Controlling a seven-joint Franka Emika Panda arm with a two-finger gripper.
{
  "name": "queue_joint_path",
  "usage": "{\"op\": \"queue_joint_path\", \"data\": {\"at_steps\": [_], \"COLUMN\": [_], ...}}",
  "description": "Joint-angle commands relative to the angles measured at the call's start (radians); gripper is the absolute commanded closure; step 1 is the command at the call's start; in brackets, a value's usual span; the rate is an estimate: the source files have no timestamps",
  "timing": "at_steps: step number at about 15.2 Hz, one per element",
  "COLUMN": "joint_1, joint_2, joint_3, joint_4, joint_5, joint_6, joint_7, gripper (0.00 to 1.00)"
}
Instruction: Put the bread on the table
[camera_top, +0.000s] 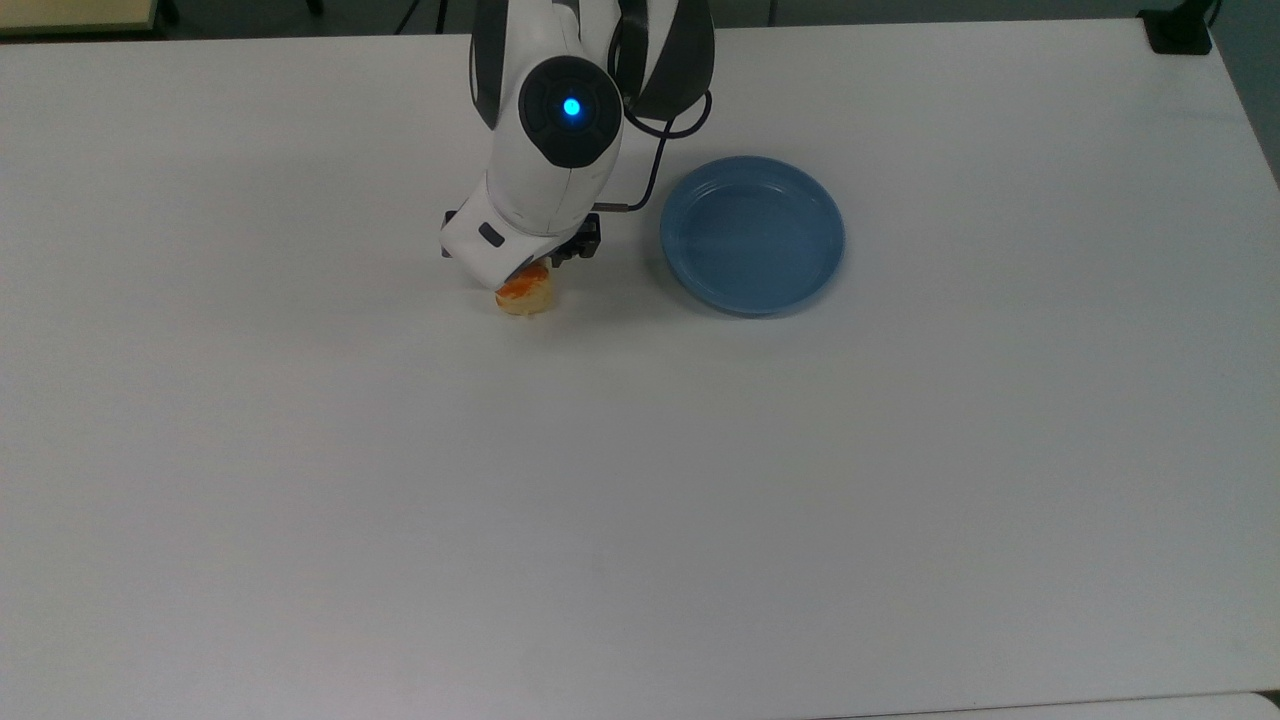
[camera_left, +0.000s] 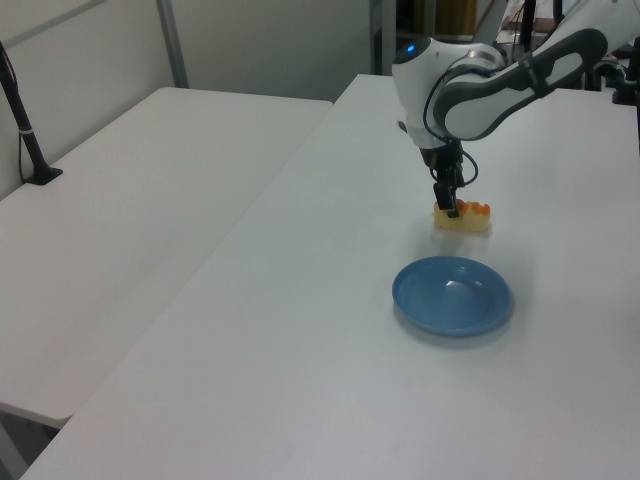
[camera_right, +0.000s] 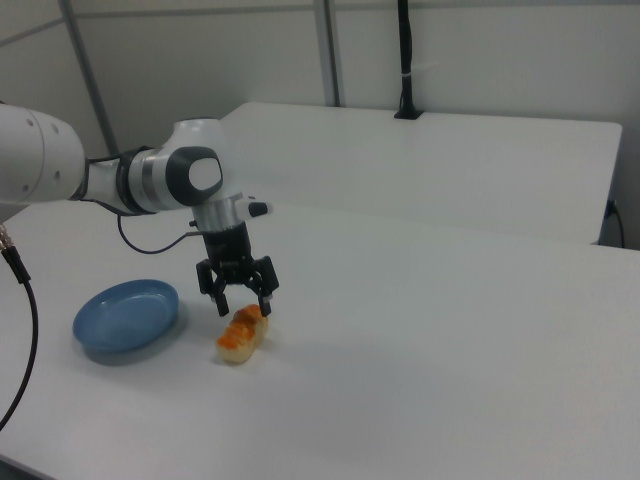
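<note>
The bread (camera_right: 240, 335), a small pale-tan roll with orange-glazed bumps, lies on the white table (camera_right: 450, 350) just off the blue plate (camera_right: 127, 317). In the right view my gripper (camera_right: 243, 302) stands over the roll's far end, open, with a fingertip low on each side of it. In the left view the gripper (camera_left: 452, 205) points straight down at the bread (camera_left: 464, 218), beyond the plate (camera_left: 452, 297). In the top view my wrist covers most of the bread (camera_top: 525, 293), which lies to the top view's left of the plate (camera_top: 752, 235).
A second white table (camera_left: 130, 210) stands alongside across a narrow gap, with a black clamp post (camera_left: 25, 130) on it. A black cable (camera_right: 20, 330) hangs from the arm near the plate. Bare tabletop (camera_top: 640, 500) spreads in front of the bread.
</note>
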Motion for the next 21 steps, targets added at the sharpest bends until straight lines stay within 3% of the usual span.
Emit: {"op": "queue_joint_path", "data": {"at_steps": [1,4,7,10,13,14,21], "joint_1": [0.014,0.018,0.014,-0.056,-0.176,-0.192,-0.193], "joint_2": [-0.082,-0.127,-0.197,-0.286,-0.331,-0.346,-0.357], "joint_3": [0.006,0.010,0.012,0.078,0.202,0.217,0.208], "joint_4": [0.030,0.153,0.185,0.184,0.181,0.176,0.178], "joint_5": [-0.005,0.027,0.074,0.089,0.129,0.149,0.155], "joint_6": [-0.035,-0.172,-0.189,-0.209,-0.221,-0.226,-0.290], "joint_7": [0.011,0.016,0.034,0.045,0.100,0.126,0.121], "gripper": [0.00,0.00,0.00,0.00,0.00,0.00,0.00]}}
